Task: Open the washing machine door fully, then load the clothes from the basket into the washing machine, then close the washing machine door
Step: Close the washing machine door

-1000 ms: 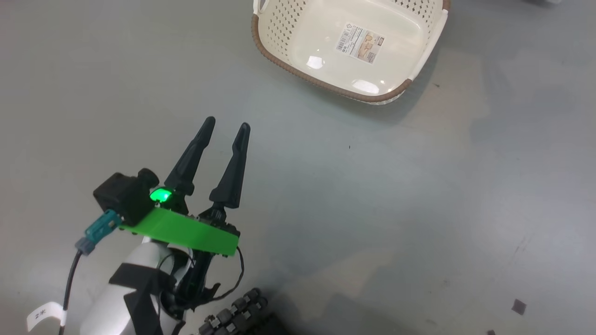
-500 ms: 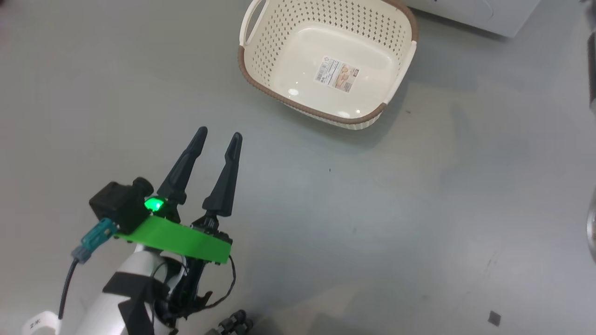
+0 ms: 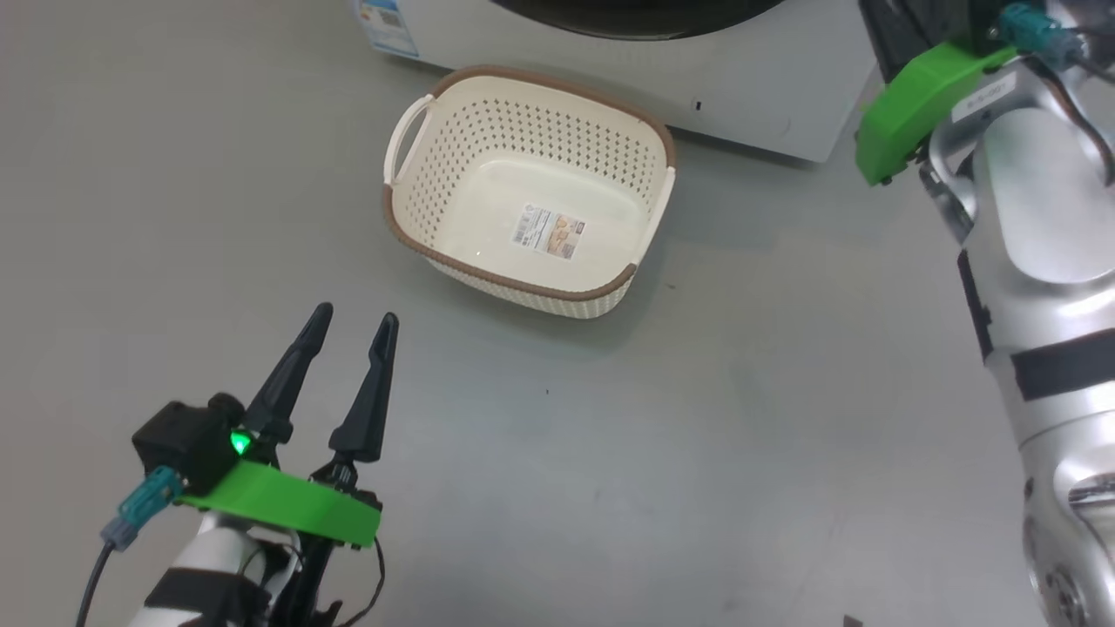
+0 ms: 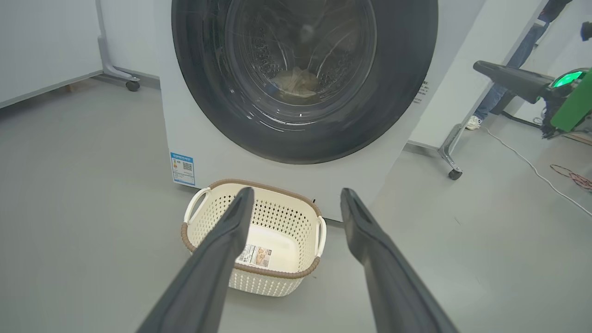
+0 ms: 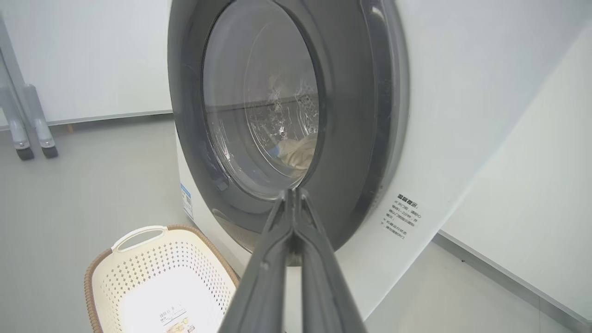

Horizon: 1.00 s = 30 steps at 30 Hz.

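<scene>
The basket (image 3: 514, 279) stands on the grey floor just in front of the washing machine (image 3: 749, 96), with just a paper label on its floor. The washing machine door (image 4: 397, 92) lies flat against the white front. Through its glass, the clothes (image 4: 296, 83) rest as a cream heap in the drum. My left gripper (image 3: 355, 318) hovers open over the floor, short of the basket, nothing between its fingers. My right gripper (image 5: 292, 194) is shut with nothing in it. Its tip points at the lower part of the door's black frame (image 5: 351, 138); contact cannot be told.
A person's legs (image 4: 499, 88) stand to the right, behind a wheeled stand (image 4: 451, 162). Another castor (image 4: 132, 83) sits left of the machine. Cables (image 4: 569, 175) lie on the floor at the right. My right forearm (image 3: 1028, 218) reaches up along the right side.
The head camera has tilted up: the basket sits lower in the picture, and the washing machine and my right arm have come into view. The left gripper stays open.
</scene>
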Motion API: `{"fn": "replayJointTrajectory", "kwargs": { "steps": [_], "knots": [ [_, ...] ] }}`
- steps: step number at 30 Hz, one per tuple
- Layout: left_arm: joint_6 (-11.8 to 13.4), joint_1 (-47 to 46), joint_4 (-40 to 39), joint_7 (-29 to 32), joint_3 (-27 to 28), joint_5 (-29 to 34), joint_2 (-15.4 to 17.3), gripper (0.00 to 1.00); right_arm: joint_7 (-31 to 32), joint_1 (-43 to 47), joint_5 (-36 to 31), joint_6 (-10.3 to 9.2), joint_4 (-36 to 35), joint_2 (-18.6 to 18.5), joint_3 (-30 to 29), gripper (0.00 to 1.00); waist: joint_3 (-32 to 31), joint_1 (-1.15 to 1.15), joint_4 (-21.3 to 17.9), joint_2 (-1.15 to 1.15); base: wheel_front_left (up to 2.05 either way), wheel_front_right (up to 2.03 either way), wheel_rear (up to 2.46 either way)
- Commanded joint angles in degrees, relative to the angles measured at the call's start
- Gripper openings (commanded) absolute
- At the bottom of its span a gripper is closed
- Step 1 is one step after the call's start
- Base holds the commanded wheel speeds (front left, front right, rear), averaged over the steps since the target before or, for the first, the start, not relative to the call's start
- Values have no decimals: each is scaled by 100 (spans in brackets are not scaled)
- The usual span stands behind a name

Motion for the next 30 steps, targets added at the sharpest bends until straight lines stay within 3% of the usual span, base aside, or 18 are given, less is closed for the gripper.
{"fn": "replayJointTrajectory", "kwargs": {
  "steps": [1,11,30],
  "knots": [
    [-37,7,-148,-62,280,112,271,100,-37,105,153,-21,-309,157,236,0,-265,1,-287,0,0,0,0],
    [-37,524,-172,-62,675,247,391,100,-38,1527,979,-21,-1395,185,825,0,-930,1,-958,0,0,0,0],
    [-37,1364,-223,-62,1043,559,289,100,-38,3767,1139,-21,-2701,204,175,0,-1737,1,-1589,0,0,0,0]
  ]
}}
